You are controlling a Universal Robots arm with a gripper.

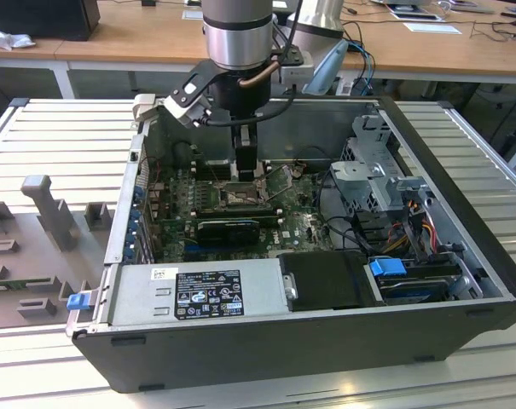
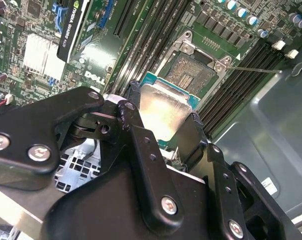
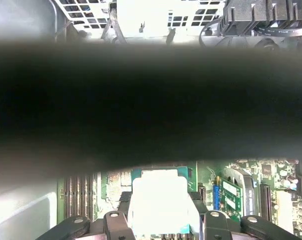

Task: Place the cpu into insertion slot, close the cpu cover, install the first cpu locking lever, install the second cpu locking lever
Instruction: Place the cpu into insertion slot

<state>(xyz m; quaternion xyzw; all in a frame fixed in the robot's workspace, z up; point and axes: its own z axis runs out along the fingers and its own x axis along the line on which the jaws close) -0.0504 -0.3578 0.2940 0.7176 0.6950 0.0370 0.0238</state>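
Second wrist view had the end effector (image 2: 165, 120) closed on the cpu (image 2: 160, 106). Its black fingers (image 2: 138, 135) pinched two opposite edges, and the silvery face was bare between them. First wrist view agreed, with the chip's bright face sitting between the two fingertips.

The cpu hung over the near corner of the slot (image 2: 191, 75). As far as I could judge, it was apart from the slot and not yet seated. The slot's contact field lay uncovered inside its metal frame, and a thin lever (image 2: 255, 71) stuck out sideways from the frame's corner, unlatched.

In the exterior view the arm reached down into the open case (image 1: 326, 341), over the middle of the motherboard (image 1: 300, 226) and toward the case's back wall. The case stood on the ribbed desk (image 1: 61, 136).

The cpu looked light, thin and stiff, with a smooth lid that could slip under a loose pinch. Its underside and the slot's contacts were likely the fragile parts. The edges, as taken there, seemed the right hold, with the chip kept level.
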